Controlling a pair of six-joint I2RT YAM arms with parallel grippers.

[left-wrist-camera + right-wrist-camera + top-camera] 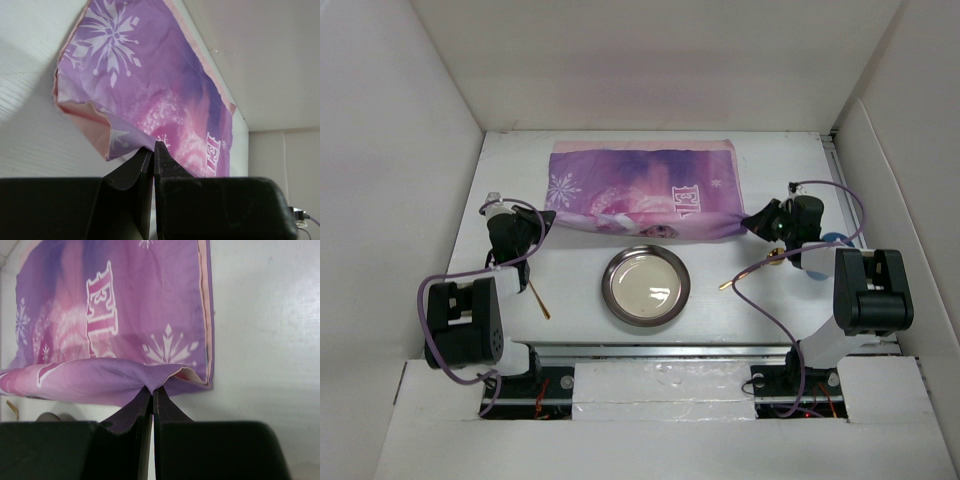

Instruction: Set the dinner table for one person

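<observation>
Left hand and right hand each clench a near corner of the cloth mat on the dinner table.

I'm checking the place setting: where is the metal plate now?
In the top view, the metal plate sits centrally on the dinner table, just nearer the arms than the purple cloth mat.

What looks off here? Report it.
The mat is rumpled: both near corners are pinched and lifted by the left gripper and right gripper. The plate sits on bare table, not on it.
</observation>
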